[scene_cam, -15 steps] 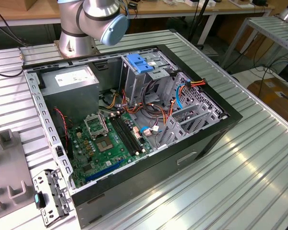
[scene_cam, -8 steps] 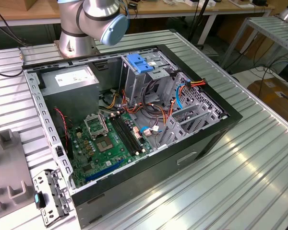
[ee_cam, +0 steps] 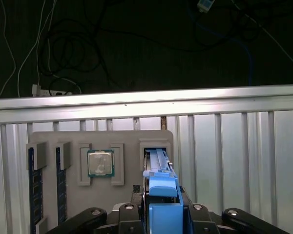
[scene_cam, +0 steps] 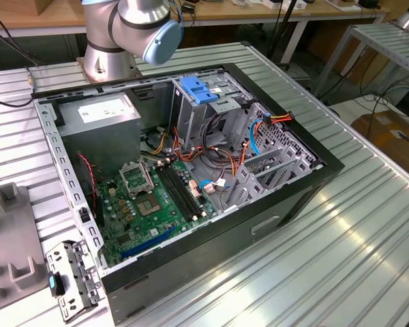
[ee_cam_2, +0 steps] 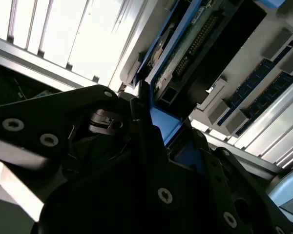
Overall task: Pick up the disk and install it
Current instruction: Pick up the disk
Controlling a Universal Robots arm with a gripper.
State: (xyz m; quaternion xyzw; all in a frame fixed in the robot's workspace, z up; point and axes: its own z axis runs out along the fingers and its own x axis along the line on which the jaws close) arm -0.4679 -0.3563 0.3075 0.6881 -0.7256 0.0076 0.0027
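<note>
Starting with the exterior view, the open computer case lies on the ribbed surface, and with its drive cage unattended, installing appears not yet done. In the first wrist view the gripper pinches the disk edge-up by its blue rails, at or just above its slot in the grey tray. In the second wrist view the disk's circuit-board side juts from the clamped jaws, so I judge the pickup is under way.

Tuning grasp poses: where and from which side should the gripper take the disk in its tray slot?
Likely across its two broad faces at the blue-railed end, coming in along its length. The disk stands on edge, only its lower end at the tray slot, so most of it sticks out.
</note>
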